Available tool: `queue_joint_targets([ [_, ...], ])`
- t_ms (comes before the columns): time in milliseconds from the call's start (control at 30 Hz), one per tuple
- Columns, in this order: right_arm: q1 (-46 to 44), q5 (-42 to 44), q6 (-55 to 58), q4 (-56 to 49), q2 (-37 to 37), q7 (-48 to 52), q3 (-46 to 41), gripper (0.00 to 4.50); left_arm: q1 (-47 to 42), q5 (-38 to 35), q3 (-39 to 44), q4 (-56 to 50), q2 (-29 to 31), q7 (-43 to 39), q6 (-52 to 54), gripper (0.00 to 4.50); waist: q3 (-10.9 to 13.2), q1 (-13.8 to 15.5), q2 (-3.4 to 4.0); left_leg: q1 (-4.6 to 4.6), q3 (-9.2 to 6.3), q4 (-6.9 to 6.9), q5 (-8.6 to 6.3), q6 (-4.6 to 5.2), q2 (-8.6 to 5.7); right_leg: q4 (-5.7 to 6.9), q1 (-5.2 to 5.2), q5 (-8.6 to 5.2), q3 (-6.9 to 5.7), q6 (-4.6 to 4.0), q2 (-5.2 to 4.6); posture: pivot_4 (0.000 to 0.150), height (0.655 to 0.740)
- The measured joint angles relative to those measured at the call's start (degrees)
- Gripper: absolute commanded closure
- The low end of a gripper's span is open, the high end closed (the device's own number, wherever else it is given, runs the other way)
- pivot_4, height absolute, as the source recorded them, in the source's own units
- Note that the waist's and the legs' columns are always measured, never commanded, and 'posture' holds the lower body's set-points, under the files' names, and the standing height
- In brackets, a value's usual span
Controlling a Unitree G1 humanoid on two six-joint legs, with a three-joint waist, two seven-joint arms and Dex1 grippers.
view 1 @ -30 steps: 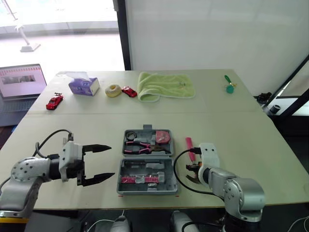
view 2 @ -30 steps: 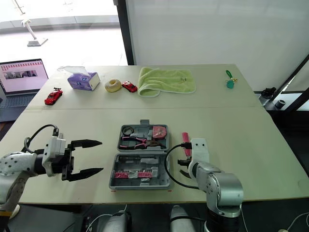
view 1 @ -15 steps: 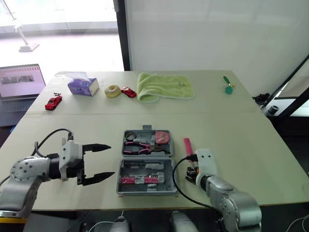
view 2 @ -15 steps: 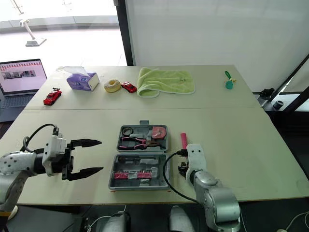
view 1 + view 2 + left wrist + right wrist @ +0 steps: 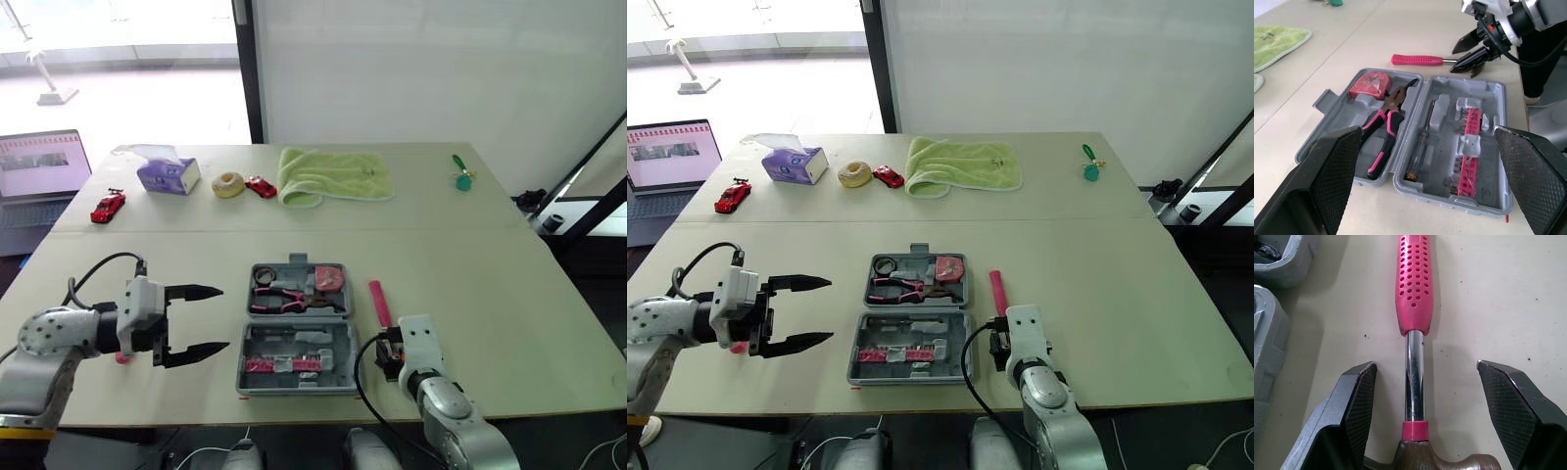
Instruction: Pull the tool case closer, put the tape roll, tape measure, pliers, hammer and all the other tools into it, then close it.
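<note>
Pink-gripped hammer (image 5: 1414, 293) more exposed, R claw (image 5: 1425, 366) drawn back, apart astride shaft, L claw (image 5: 223, 317) apart

The right claw's (image 5: 1426, 364) black pads (image 5: 1359, 401) are matt and cross-hatched. Between them lies the hammer (image 5: 1414, 357). It has a glossy chromed metal shaft, a pink grip of dimpled matt plastic or rubber farther out from the claw, and a dull brown head nearest it. The table (image 5: 1488, 298) under the claw is smooth, matt and faintly speckled. Beside the claw, the case (image 5: 1447, 95) is grey moulded matt plastic. The pliers (image 5: 1382, 132) in it have pink-and-black plastic grips and a dark metal nose.
</note>
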Motion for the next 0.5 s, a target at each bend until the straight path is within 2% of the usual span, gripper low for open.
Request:
queue_joint_targets([
  [167,0.46,0.22,-3.29,1.58,0.22,0.89,-0.06,4.42,-0.05,0.09,0.0,0.59,0.01,-0.4,-0.14,0.0,0.0,0.46,0.0,-0.01,0.0,0.02,0.0,0.0,0.0,-0.06,0.04,0.0,0.0,-0.02,-0.02,0.15,0.74],
  [367,0.7,0.22,-7.9,2.8,-0.01,0.99,-1.33,4.42,-0.1,0.22,0.01,0.93,0.26,-0.4,-0.37,0.0,0.03,0.77,0.04,-0.02,0.02,0.03,0.0,0.0,-0.01,-0.09,0.03,0.0,0.01,-0.02,-0.03,0.15,0.74],
  [500,1.02,-0.04,-11.97,0.59,-5.91,4.59,-4.72,4.42,-0.05,0.22,0.06,0.96,0.48,-0.32,-0.36,0.0,0.17,1.25,0.24,-0.05,0.05,0.02,0.0,0.0,-0.01,-0.1,-0.01,0.0,0.02,-0.01,-0.03,0.15,0.74],
])
